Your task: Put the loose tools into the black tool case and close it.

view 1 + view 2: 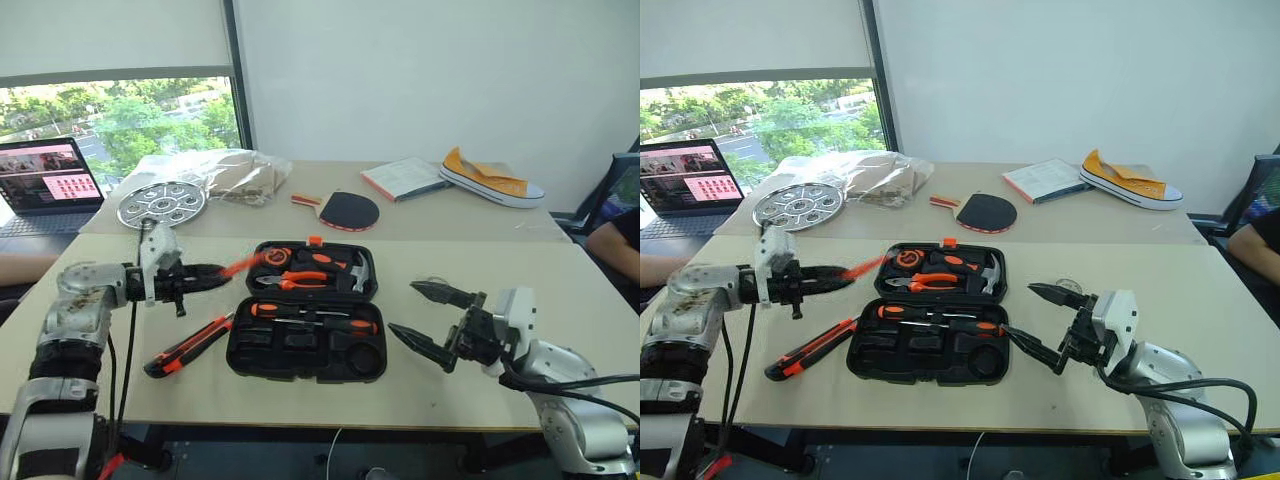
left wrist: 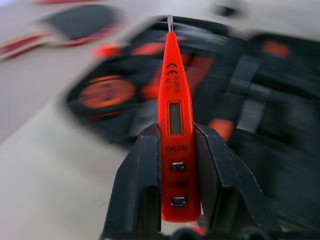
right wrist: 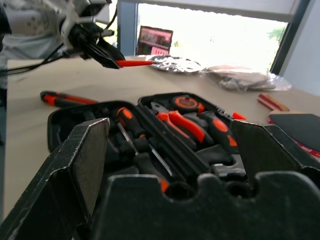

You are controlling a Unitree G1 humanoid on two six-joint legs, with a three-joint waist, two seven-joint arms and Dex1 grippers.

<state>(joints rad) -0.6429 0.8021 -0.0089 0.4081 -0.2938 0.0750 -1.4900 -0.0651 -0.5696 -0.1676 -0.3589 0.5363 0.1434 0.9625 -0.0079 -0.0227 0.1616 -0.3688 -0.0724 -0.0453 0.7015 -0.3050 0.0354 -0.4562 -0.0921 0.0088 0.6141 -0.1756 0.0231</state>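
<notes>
Left claw [image 1: 215, 270] grips our short orange screwdriver [image 2: 172, 115], tip aimed at the tool case [image 1: 305, 340]; right claw [image 1: 425, 318] gapes.

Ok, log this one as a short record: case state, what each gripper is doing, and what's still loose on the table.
case: open on the table, case holds two screwdrivers, pliers, hammer
left gripper: left gripper shut on orange tester screwdriver, held above the table beside the case
right gripper: right gripper open, empty, beside the case
loose: utility knife on the table beside the case
</notes>
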